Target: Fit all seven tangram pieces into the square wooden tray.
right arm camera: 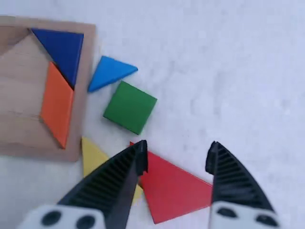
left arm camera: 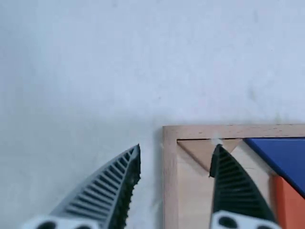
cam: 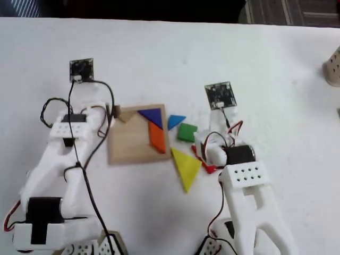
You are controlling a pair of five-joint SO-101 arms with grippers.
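Observation:
The square wooden tray (cam: 127,143) holds a dark blue triangle (cam: 151,115), an orange parallelogram (cam: 157,137) and a brown triangle (cam: 126,113) in its far left corner. Right of the tray lie a light blue triangle (cam: 176,121), a green square (cam: 187,132), a yellow triangle (cam: 186,166) and a red triangle (right arm camera: 174,183). My left gripper (left arm camera: 176,152) is open astride the tray's wall (left arm camera: 169,181), one finger over the brown triangle (left arm camera: 198,148). My right gripper (right arm camera: 177,148) is open just above the red triangle, near the green square (right arm camera: 129,107).
Two small black circuit boards (cam: 81,69) (cam: 220,94) are mounted on the arms above the white table, with cables running along the arms. A beige perforated object (cam: 333,66) stands at the right edge. The table's far edge runs along the top.

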